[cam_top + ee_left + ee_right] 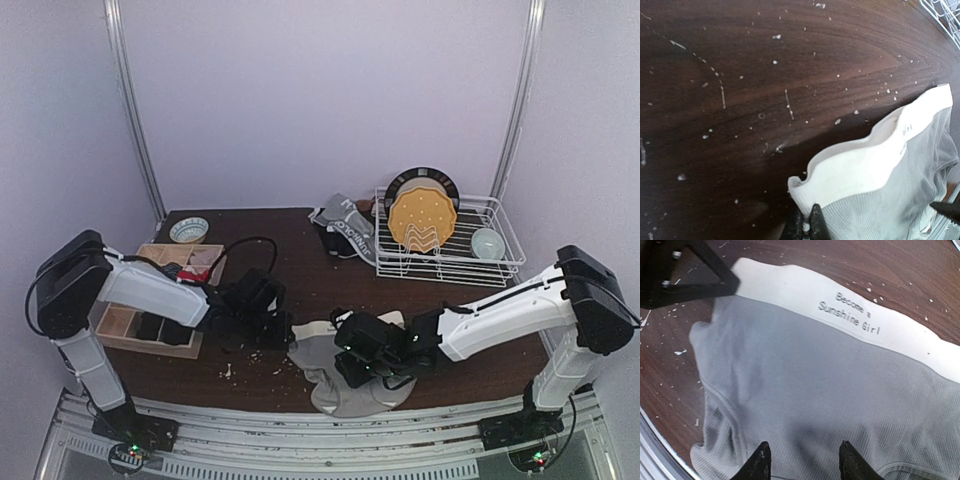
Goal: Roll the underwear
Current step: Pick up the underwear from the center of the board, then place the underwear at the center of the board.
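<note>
The left gripper (805, 223) is pinched shut on a corner of the white waistband of the grey underwear (805, 390), which lies spread out well in front of the dish rack (450, 245). The right gripper (805, 462) hovers over the cloth, jaws apart. The roll looks barely begun. Next, the held edge needs turning over evenly.
</note>
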Available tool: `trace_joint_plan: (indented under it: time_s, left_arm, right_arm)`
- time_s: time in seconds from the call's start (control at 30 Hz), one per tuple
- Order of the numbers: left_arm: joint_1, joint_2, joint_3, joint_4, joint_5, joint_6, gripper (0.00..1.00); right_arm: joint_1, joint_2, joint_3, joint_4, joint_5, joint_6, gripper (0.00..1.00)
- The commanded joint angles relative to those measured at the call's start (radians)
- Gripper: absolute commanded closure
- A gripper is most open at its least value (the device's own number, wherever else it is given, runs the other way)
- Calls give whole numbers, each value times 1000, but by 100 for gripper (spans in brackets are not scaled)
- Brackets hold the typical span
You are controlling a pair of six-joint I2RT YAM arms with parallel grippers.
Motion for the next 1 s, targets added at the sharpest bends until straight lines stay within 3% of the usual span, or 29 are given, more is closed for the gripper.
trace_joint_plan:
  time_s: [0.0,0.13,0.3,0.47,0.8,0.97]
  left_arm:
    - [-4,-101,83,-192,-88,93,100]
    - [-50,-125,214,-378,-200,174,100]
    - [-118,-25,384,-516,-294,240,100]
    - [-123,100,475,-528,-307,234,100]
    - [-62,190,546,-548,-364,246,100]
    - [-59,177,535,-529,-351,260,86]
  right_arm:
    - [-40,-29,-55,34,35,48,56]
    - [-69,-27,-89,58,31,62,56]
    - [-83,-27,-111,81,23,69,57]
    - [-91,-41,-122,55,37,67,56]
    - [-136,-183,-215,-33,74,101,54]
    - [-152,-311,-243,-49,96,98,45]
